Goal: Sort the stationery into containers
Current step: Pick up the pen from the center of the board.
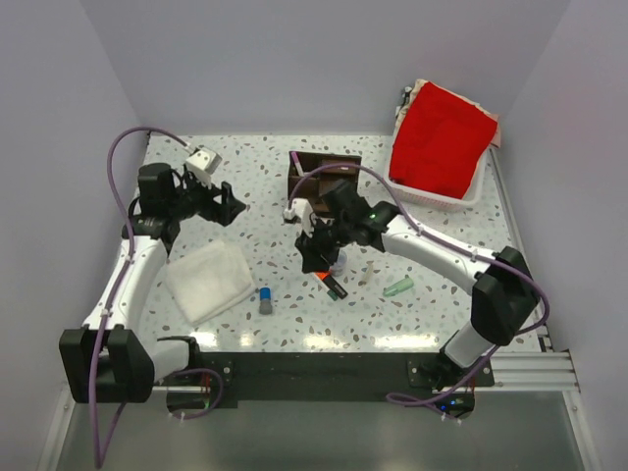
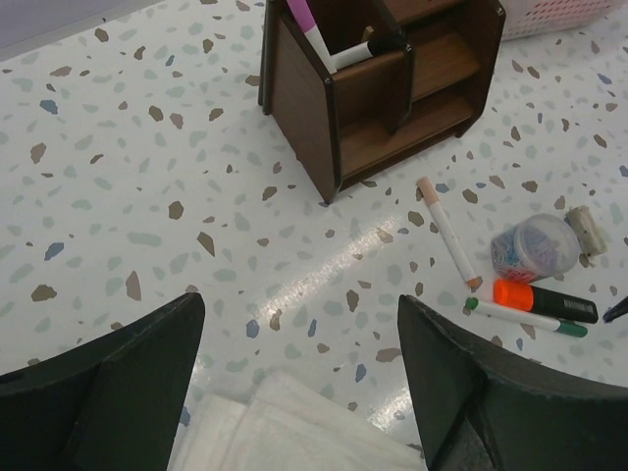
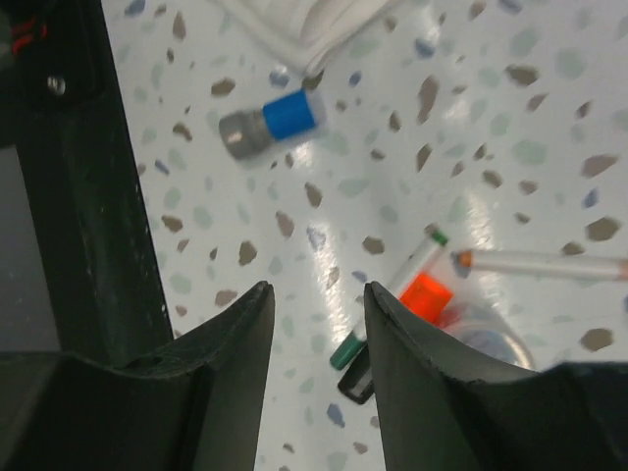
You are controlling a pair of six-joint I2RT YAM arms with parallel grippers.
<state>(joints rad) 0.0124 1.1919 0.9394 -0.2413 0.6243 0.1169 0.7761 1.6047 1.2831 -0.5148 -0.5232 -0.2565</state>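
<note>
My right pincer (image 3: 317,294), apart and empty, hangs just above highlighter (image 3: 425,297) and pens (image 3: 388,309). Organizer (image 2: 373,108) beyond it holds two markers (image 2: 312,34); most items loose.

Robot lab test cell. Speckled terrazzo-look tabletop (image 1: 255,167) is boxed in by bare pale walls (image 1: 294,59) on the left, far and right sides. Left arm (image 1: 137,265) and right arm (image 1: 442,255) are bolted to a black base rail (image 1: 314,365) at the near edge. Purple cables (image 1: 95,412) run exposed, and aluminium extrusion (image 1: 535,365) sits near right.
</note>
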